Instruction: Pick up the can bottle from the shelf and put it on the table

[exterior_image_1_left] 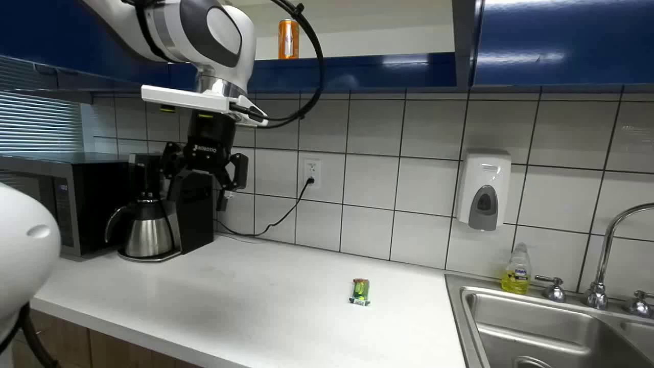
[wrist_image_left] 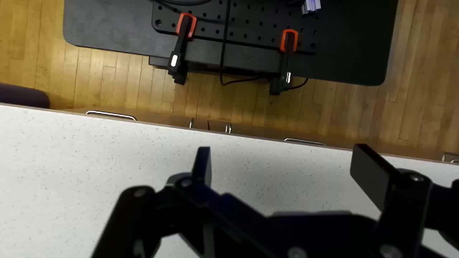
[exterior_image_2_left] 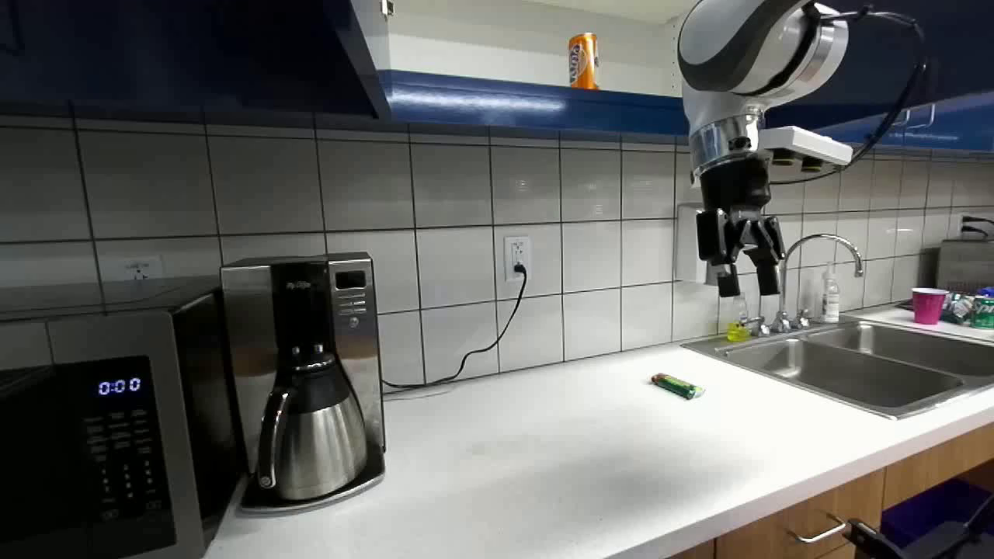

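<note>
holding the gripper (wrist_image_left: 280,156) over the table (wrist_image_left: 71,161) with jaws apart; seeing clamps (wrist_image_left: 180,48) beyond the jaws only in the wrist view, and the can (exterior_image_2_left: 585,62) in both exterior views, higher than the jaws; showing its label (exterior_image_2_left: 575,62) only in an exterior view; standing upright on the shelf (exterior_image_2_left: 481,46), pointing its long axis vertically.

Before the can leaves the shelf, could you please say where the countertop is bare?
The broadest bare patch of countertop lies between the coffee maker and green packet; a narrower one between packet and sink. The microwave and coffee maker stand crowded together.
</note>
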Controlling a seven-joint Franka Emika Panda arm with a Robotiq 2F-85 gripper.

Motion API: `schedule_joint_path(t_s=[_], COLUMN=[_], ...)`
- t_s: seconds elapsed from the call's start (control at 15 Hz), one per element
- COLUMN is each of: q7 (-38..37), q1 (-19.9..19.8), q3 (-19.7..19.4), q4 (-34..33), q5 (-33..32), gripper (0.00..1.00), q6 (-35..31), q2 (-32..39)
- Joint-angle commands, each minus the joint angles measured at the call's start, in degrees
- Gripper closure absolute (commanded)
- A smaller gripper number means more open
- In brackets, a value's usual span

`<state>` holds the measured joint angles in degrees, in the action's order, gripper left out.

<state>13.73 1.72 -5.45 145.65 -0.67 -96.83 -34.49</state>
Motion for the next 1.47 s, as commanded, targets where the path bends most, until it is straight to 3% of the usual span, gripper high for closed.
schedule_joint_path(t_s=[0.0,0.47,1.4], q7=[0.13,-1.23,-6.19], q1=[-0.33,-0.56,0.08], q3=[0.3,0.97,5.31], q4=[-0.03,-1.44,-18.89], q5=[0.14,-0.37,-0.67], gripper=[0.0,0.0,0.0], q6=[0.05,0.44,2.36], q2=[0.04,0.44,-0.26])
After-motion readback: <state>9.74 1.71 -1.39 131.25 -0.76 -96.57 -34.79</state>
